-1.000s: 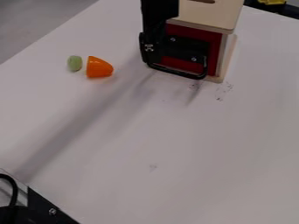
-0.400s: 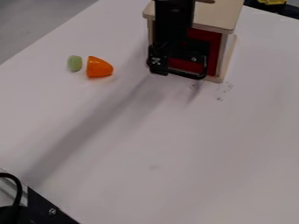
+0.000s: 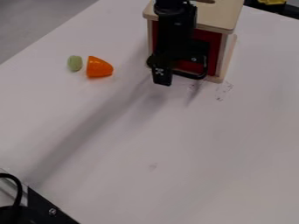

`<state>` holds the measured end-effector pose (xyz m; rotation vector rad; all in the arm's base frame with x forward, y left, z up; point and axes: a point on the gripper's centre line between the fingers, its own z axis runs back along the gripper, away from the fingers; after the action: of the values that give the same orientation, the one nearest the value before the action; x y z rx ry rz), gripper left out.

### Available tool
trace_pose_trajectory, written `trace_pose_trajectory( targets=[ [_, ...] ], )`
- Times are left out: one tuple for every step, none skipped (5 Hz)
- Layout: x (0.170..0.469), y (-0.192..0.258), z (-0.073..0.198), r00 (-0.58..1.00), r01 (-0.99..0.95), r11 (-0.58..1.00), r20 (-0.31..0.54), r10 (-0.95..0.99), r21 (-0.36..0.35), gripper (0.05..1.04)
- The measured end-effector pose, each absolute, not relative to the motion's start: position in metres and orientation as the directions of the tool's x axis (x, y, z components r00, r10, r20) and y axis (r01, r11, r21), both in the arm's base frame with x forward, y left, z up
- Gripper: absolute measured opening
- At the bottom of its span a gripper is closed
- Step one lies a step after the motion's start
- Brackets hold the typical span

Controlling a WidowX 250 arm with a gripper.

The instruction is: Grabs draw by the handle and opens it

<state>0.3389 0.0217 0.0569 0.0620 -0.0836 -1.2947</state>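
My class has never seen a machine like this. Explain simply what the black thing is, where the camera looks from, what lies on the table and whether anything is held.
The black thing is a robot arm, ending in a gripper, its "hand". One fixed camera took all the pictures, looking down at a slant. On the pale table stands a wooden box with a red front and a black handle. In the picture, an orange piece and a small pale green one lie to its left. The gripper is at the handle, but whether it holds it cannot be told.
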Motion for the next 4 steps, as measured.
trace_pose_trajectory(
  targets=[
    [0.339, 0.017, 0.044, 0.259, 0.963, 0.262, 0.048, -0.965, 0.067, 0.954],
    [0.345, 0.015, 0.035, 0.262, 0.963, 0.265, 0.056, -0.963, 0.056, 0.67],
    [0.351, 0.013, 0.035, 0.262, 0.96, 0.267, 0.066, -0.963, 0.088, 0.355],
    [0.351, 0.012, 0.036, 0.258, 0.961, 0.263, 0.064, -0.964, 0.09, 0.168]
  ],
)
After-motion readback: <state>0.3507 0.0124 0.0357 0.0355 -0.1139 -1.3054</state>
